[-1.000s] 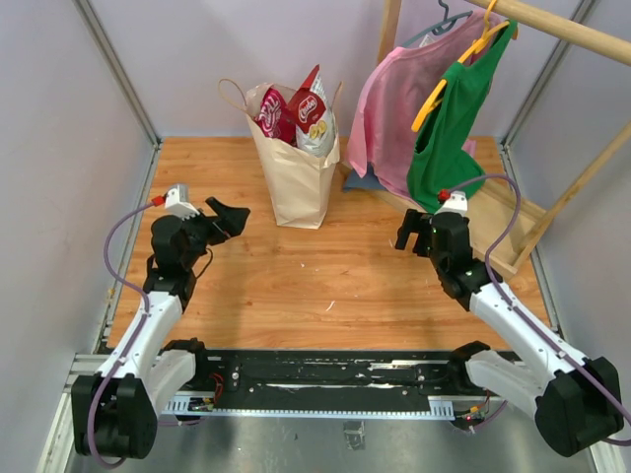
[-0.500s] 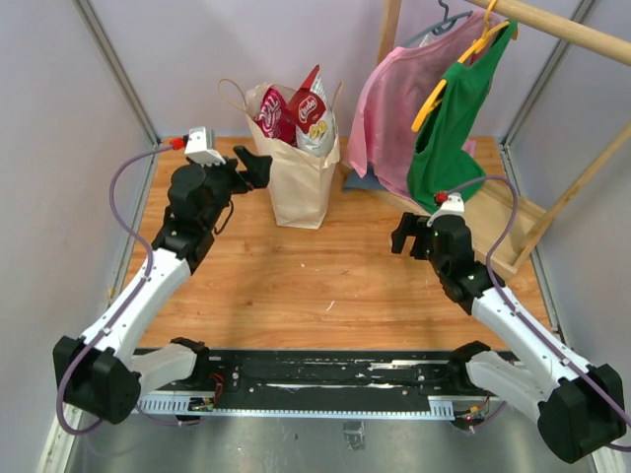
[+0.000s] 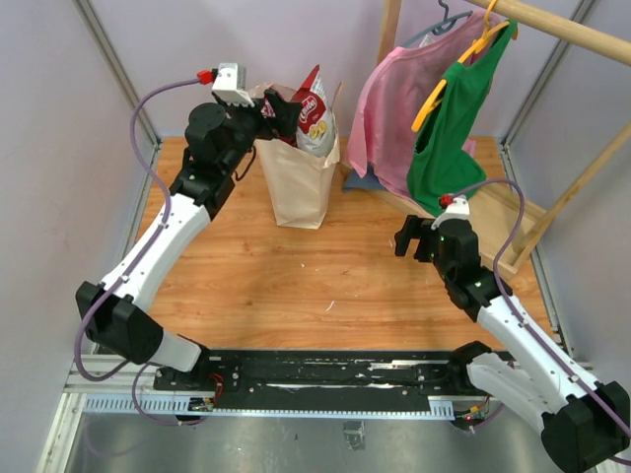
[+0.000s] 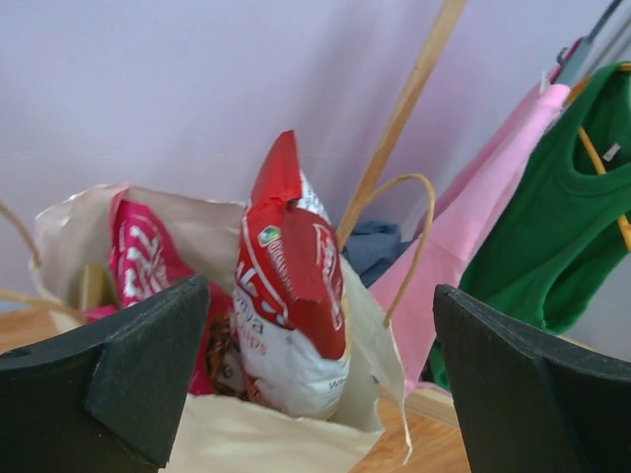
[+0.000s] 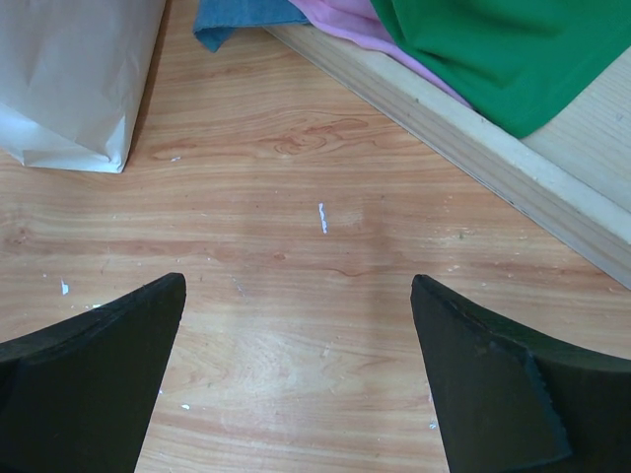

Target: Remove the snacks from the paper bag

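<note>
Snacks stood in the bag [image 3: 296, 187], which sat upright at the far side of the table [image 3: 325, 281] with its mouth open to the top. A red-white packet [image 4: 291, 296] stood on end and rose well above the rim. A magenta packet [image 4: 138, 261] sat lower, just beside it on the left in the left wrist view.

The left gripper [image 3: 280, 106] hung well short of the bag's mouth, on its left side, with jaws spread wide and nothing between them. From its own camera the red-white packet lay straight ahead, framed between the two fingers and well beyond their tips. The packet's long axis ran up and down, leaning slightly, while the jaws opened sideways across it. A long push forward would likely have put the fingers on either side of its upper half. One handle [image 4: 419, 227] looped up just right of the packet, on the right finger's side, and could have caught there.

The right gripper [image 3: 412, 236] hovered low over bare wood, well apart from the bag and to its right, jaws equally wide and empty. Its camera saw only the bag's bottom corner. The left arm was plainly the nearer one, so the first pick looked to be its job.
</note>
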{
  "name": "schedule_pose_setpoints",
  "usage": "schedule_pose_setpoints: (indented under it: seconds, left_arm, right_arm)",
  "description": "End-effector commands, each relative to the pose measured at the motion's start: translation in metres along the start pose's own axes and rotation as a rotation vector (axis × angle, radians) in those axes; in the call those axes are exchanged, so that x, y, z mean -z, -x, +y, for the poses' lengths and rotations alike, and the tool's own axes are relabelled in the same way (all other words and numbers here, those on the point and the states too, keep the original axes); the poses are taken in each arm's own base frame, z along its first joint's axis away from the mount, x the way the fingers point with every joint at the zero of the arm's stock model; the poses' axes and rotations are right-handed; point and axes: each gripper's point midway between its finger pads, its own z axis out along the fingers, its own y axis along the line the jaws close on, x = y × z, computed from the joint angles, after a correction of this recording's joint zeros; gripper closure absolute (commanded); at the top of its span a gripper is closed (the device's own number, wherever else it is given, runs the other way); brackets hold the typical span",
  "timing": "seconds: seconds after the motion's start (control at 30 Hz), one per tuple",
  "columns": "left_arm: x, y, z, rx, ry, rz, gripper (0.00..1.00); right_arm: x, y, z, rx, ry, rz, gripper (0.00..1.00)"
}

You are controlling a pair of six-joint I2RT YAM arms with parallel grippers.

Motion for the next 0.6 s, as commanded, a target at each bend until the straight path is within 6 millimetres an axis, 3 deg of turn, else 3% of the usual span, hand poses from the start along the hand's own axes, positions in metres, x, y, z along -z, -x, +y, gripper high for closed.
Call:
schedule_pose_setpoints:
  seconds: [0.0, 0.2, 0.33, 0.4, 0.5, 0.57]
  left_arm:
    - [-0.018, -0.021, -0.022, -0.029, -0.093, 0.066, 0.0]
    - [-0.047, -0.046, -0.003, -0.028, 0.023, 0.117, 0.0]
    - [-0.057, -0.051, -0.008, -0.008, -0.005, 0.116, 0.01]
    - [-0.062, -0.05, -0.011, 0.0, -0.017, 0.115, 0.06]
    - [-0.069, -0.05, -0.015, 0.008, -0.034, 0.124, 0.29]
    - [-0.073, -0.05, -0.016, 0.012, -0.034, 0.132, 0.6]
  right_arm:
    - [0.002, -0.008, -0.001, 0.023, -0.001, 0.014, 0.02]
    - [0.007, -0.013, -0.007, 0.034, -0.017, 0.013, 0.02]
    - [0.011, -0.015, -0.013, 0.045, -0.031, -0.004, 0.02]
    - [0.011, -0.018, -0.016, 0.05, -0.041, -0.002, 0.02]
    - [0.014, -0.021, -0.018, 0.05, -0.045, 0.0, 0.02]
    - [0.015, -0.023, -0.021, 0.049, -0.05, -0.003, 0.02]
